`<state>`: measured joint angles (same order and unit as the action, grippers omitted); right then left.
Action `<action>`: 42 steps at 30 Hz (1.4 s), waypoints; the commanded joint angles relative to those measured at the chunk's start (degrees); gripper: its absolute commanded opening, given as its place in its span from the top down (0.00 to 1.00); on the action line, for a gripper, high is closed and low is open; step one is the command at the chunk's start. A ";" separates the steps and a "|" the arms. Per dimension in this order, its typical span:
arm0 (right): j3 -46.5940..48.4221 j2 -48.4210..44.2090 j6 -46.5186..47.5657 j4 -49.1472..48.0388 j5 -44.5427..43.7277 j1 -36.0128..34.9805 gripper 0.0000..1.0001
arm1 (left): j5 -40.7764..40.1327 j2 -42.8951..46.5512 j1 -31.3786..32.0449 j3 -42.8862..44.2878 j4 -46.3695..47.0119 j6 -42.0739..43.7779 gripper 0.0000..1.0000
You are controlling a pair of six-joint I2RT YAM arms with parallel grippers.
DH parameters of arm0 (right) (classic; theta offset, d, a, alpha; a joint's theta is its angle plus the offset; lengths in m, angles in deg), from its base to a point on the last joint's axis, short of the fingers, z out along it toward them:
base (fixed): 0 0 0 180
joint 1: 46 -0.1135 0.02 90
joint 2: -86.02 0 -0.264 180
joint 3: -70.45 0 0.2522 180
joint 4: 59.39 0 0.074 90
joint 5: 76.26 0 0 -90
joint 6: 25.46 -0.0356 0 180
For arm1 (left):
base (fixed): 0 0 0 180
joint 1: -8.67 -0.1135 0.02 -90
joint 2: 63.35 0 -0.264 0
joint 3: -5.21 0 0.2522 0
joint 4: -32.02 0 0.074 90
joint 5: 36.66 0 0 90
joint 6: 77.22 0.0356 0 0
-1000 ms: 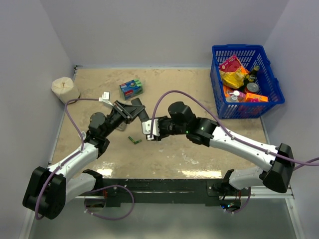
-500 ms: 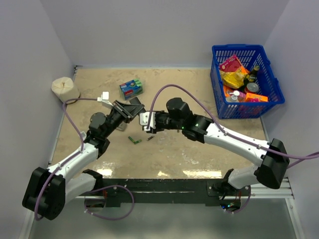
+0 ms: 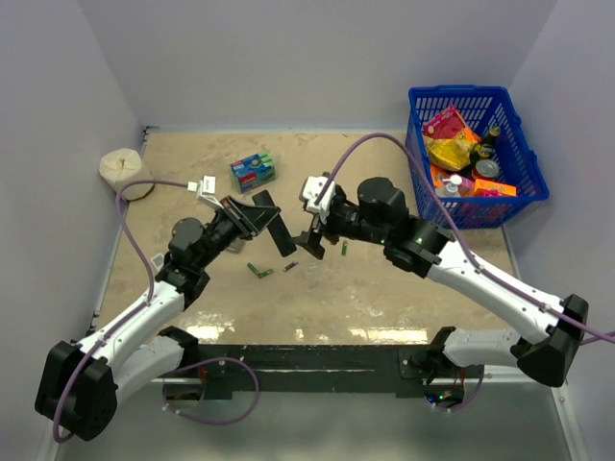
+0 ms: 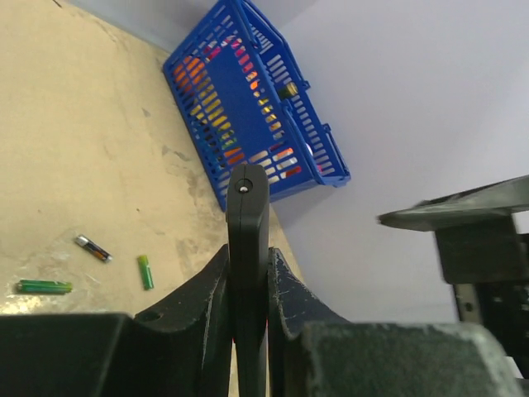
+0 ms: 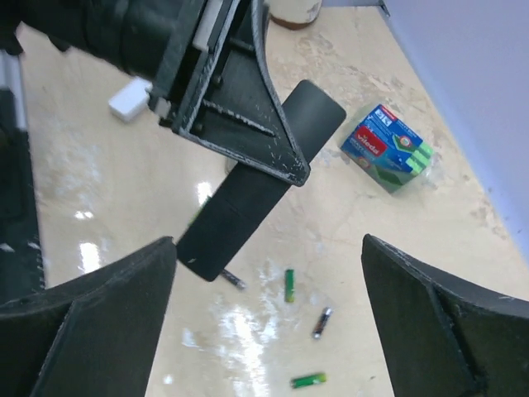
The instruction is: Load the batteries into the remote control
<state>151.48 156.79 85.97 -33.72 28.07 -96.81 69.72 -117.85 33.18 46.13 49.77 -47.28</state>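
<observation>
My left gripper (image 3: 258,213) is shut on the slim black remote control (image 3: 278,230), holding it above the table; in the left wrist view the remote control (image 4: 248,248) stands edge-on between the jaws. My right gripper (image 3: 312,221) hangs wide open just right of the remote, holding nothing. In the right wrist view the right gripper (image 5: 269,244) frames the remote control (image 5: 248,198) and loose batteries on the table: two green ones and two dark ones. From above, batteries lie at the left (image 3: 259,271), middle (image 3: 290,266) and right (image 3: 344,250).
A blue-green packet (image 3: 253,171) lies behind the remote. A blue basket (image 3: 519,154) full of groceries stands at the back right. A white roll (image 3: 125,171) sits in the back left corner. Walls close the table on three sides.
My right gripper has opened wide and drawn back to the right, away from the remote. Two more batteries now show on the table. The left gripper still holds the remote.
</observation>
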 commanded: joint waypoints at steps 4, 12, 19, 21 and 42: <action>2.44 -0.81 -27.19 4.36 -5.88 -0.17 0.02 | -5.83 0.89 0.10 2.29 -1.45 5.91 1.00; 3.57 6.66 -35.23 3.66 -10.46 -1.49 0.02 | -4.96 -0.70 0.18 2.81 -1.80 4.07 1.00; 8.06 14.66 -33.91 3.40 -10.81 -3.42 0.03 | -5.22 0.62 0.10 2.64 -3.03 3.89 1.00; 8.58 16.07 -34.00 2.34 -11.42 -4.12 0.06 | -5.39 1.06 0.18 2.20 -3.29 3.71 1.00; 4.82 12.83 -35.05 9.27 -21.61 -6.32 1.00 | -7.85 6.24 0.10 3.51 -10.31 10.29 0.45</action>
<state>158.65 175.06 50.73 -27.41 11.30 -103.36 64.38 -114.79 33.18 46.42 42.36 -42.14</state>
